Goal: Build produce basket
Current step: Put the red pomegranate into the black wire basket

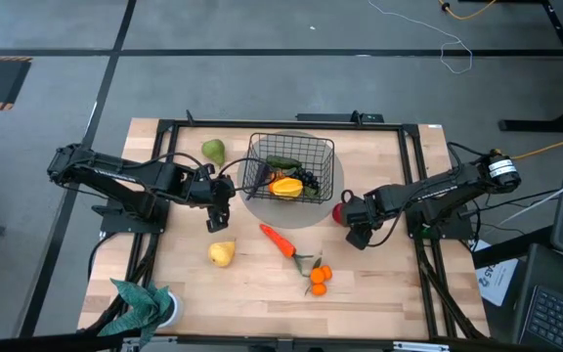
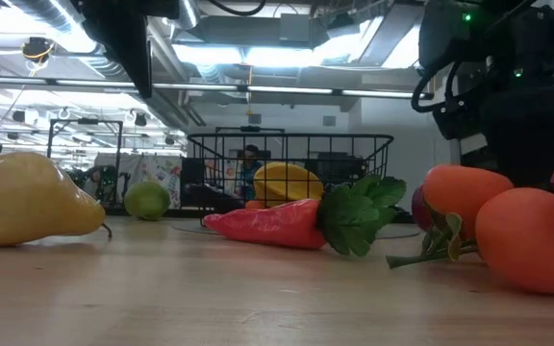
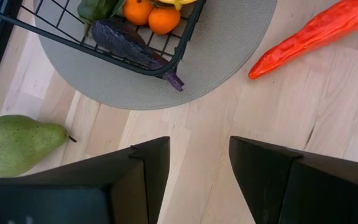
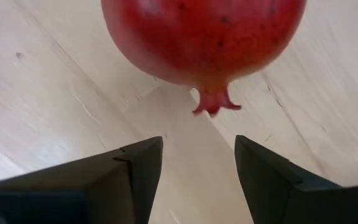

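Observation:
The black wire basket (image 1: 291, 164) stands on a round grey mat (image 1: 332, 196) at the table's far middle. It holds a yellow fruit (image 1: 286, 186), dark grapes, small oranges (image 3: 156, 15), a green vegetable and a purple one (image 3: 129, 43). On the table lie a green pear (image 1: 212, 151), a yellow pear (image 1: 222, 253), an orange carrot (image 1: 278, 239), three oranges (image 1: 319, 279) and a red round fruit (image 1: 339, 210). My left gripper (image 1: 219, 217) is open and empty between the two pears, left of the mat. My right gripper (image 1: 353, 227) is open just before the red fruit (image 4: 204, 37), apart from it.
A teal leafy plant (image 1: 143, 303) stands at the table's near left corner. A black frame (image 1: 262, 124) runs round the table top. Bare wood lies along the near edge. In the low view the carrot (image 2: 267, 223) and oranges (image 2: 527, 235) lie in front of the basket (image 2: 291, 159).

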Tool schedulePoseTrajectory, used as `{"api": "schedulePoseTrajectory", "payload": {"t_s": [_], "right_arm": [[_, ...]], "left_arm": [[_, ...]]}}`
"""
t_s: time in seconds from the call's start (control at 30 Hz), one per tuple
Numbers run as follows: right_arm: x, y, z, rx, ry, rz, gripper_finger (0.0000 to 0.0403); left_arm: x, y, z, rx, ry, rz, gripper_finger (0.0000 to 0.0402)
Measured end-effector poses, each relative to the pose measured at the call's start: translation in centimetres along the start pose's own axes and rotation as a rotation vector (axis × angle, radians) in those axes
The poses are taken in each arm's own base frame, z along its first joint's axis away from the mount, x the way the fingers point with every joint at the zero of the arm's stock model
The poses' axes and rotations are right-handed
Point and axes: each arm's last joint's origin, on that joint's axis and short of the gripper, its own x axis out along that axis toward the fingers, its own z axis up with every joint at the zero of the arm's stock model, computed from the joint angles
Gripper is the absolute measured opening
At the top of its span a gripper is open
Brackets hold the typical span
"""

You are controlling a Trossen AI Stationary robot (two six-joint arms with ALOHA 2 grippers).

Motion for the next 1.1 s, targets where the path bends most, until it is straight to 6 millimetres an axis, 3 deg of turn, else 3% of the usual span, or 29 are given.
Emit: {"api": "schedulePoseTrajectory", "payload": {"t_s": [0.27, 0.63, 1.1], "right_arm": [[0.4, -0.2, -0.2, -0.005, 0.016, -0.007, 0.0191], [2.2, -1.6, -1.4, -0.005, 0.073, -0.070, 0.0256], [-0.5, -0.2, 0.8, -0.249, -0.078, -0.062, 0.0257]], "left_arm": [[0.0, 0.0, 0.0, 0.000, 0.000, 0.000, 0.0154], [0.0, 0.0, 0.0, 0.000, 0.000, 0.000, 0.0154], [0.0, 0.0, 0.0, -0.001, 0.000, 0.000, 0.0154]]}}
